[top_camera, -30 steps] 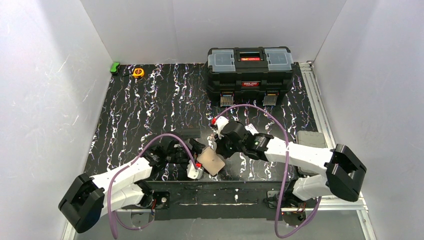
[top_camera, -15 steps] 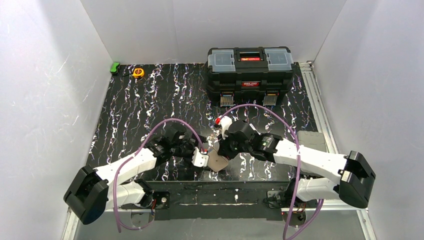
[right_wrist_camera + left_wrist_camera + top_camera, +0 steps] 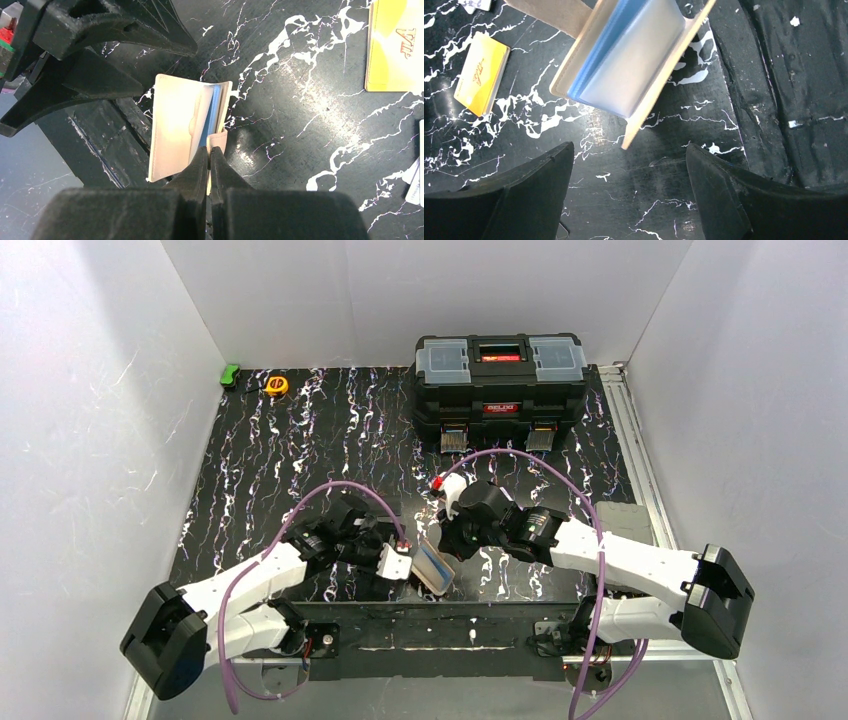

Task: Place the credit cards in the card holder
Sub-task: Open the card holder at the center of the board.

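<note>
The card holder (image 3: 434, 567) hangs open like a little booklet near the front edge of the tabletop (image 3: 300, 440), its pale blue pockets showing. The right pincer (image 3: 209, 150) is pinched tight on it, gripping what looks like the snap tab (image 3: 217, 139) beside the spine. I can't tell whether the lower corner brushes the surface or clears it. The left pincer (image 3: 629, 155) stands wide with nothing between its fingers, just beside and below the open covers. The yellow credit card (image 3: 481, 74) lies flat on the tabletop a short way off. I can't pick out the black card against the dark marbled surface. As I see it, the step in hand is getting the holder spread and steady so a card can go in. To do it well, the right arm should hold the booklet with a pocket mouth facing the free arm, and the covers shouldn't swing shut. The left arm needs a grip on the card's short edge, which is hard because it lies so flat. Sliding it to the tabletop's edge may help.
</note>
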